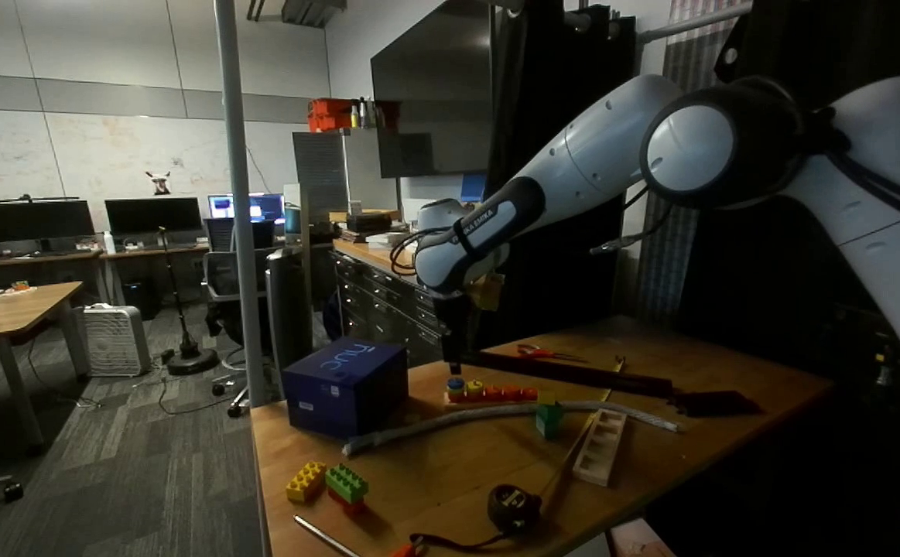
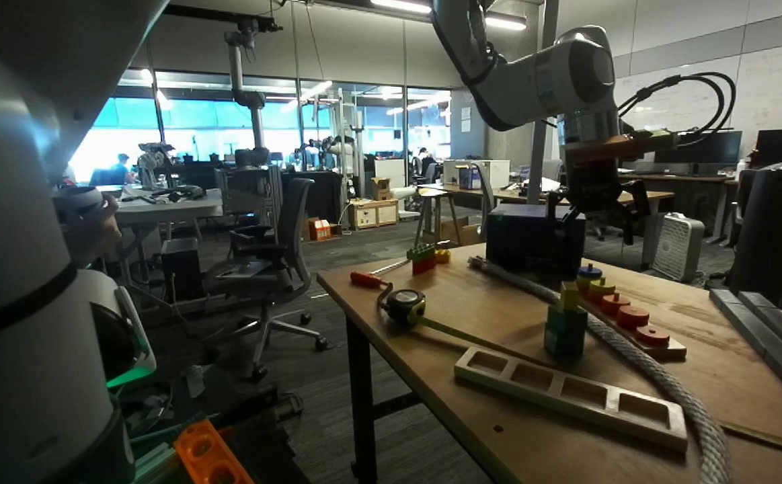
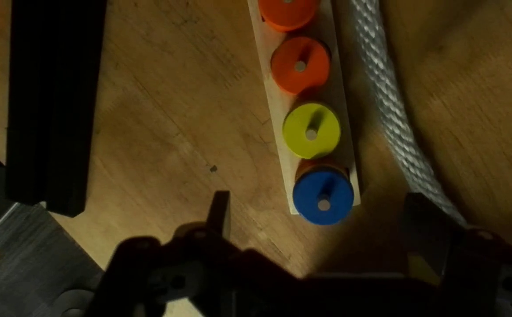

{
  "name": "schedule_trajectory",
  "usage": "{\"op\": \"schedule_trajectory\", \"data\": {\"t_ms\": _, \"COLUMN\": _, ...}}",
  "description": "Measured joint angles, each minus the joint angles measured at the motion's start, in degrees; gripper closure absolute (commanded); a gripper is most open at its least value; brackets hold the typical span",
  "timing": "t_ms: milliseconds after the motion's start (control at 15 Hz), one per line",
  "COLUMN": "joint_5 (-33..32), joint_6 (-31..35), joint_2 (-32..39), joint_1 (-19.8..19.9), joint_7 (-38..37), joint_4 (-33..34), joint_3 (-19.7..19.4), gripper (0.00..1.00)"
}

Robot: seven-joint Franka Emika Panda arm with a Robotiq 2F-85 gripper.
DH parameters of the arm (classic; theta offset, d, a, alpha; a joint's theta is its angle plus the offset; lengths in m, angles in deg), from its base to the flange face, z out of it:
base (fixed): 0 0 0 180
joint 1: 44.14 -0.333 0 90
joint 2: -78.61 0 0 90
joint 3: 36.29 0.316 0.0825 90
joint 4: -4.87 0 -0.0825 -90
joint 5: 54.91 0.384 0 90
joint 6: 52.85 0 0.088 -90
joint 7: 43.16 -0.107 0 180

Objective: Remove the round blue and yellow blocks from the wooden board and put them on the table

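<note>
1. Brown wooden desk (image 1: 438, 472): lower middle of an exterior view.
2. Your black two-fingered hand (image 3: 318, 211): spread wide, holding nothing.
3. Flat light-tan wooden board (image 3: 278, 99): long axis runs down the wrist view to lower centre, across your closing direction.
4. Round blue block (image 3: 311, 200): lower centre, on the board's end, beneath your hand's gap; you probably need straight descent.
5. Round yellow block (image 3: 297, 134): just above blue in that frame.
</note>
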Motion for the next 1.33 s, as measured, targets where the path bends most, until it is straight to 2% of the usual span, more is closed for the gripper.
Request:
{"op": "schedule_trajectory", "data": {"t_ms": 733, "joint_5": 8.66, "joint_6": -5.52, "joint_2": 6.9, "joint_1": 2.83, "joint_7": 6.95, "joint_4": 9.02, "joint_3": 2.29, "gripper": 0.0}}
{"op": "schedule_trajectory", "data": {"t_ms": 1333, "joint_5": 10.66, "joint_6": -7.84, "joint_2": 8.65, "joint_1": 3.65, "joint_7": 8.01, "joint_4": 11.02, "joint_3": 2.45, "gripper": 0.0}}
